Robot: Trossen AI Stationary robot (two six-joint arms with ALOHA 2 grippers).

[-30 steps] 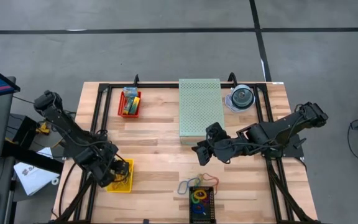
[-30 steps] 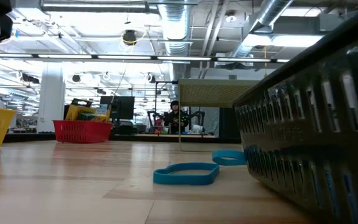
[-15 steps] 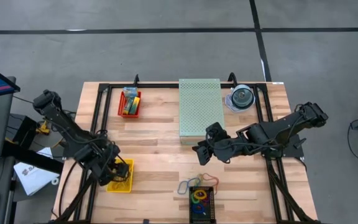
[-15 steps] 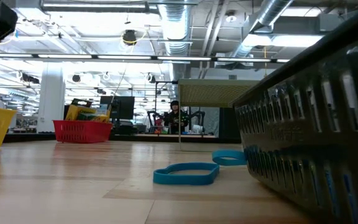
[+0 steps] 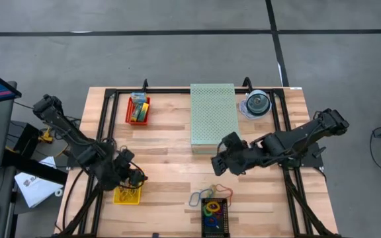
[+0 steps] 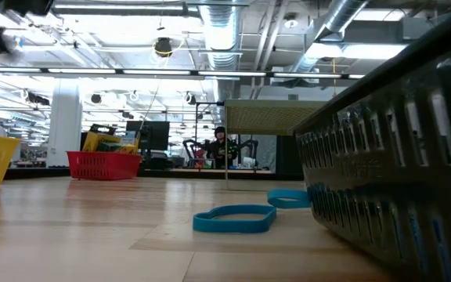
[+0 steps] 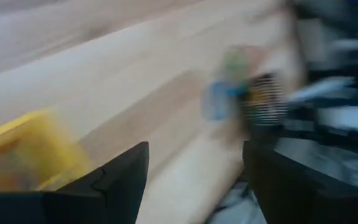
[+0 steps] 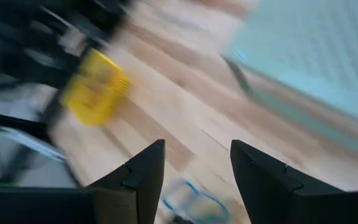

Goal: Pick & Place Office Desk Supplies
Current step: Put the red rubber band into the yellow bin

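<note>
the left gripper (image 5: 137, 177) hangs just above the yellow basket (image 5: 127, 196) at the tabletop's (image 5: 164, 142) near left, its jaws standing wide apart with nothing between them. the right gripper (image 5: 218, 164) hovers mid-tabletop, just in front of the pale green perforated box (image 5: 211, 116); its jaws are parted and hold nothing. loose rubber bands (image 5: 207, 194) lie on the bare wood below it, the blue ones touching a dark mesh tray (image 5: 215, 221) at the near edge that holds more coloured bands. a red basket (image 5: 137, 109) with crayon boxes (image 5: 138, 106) sits at the far left, and a clear disc case (image 5: 257, 104) at the far right beside the perforated box.
</note>
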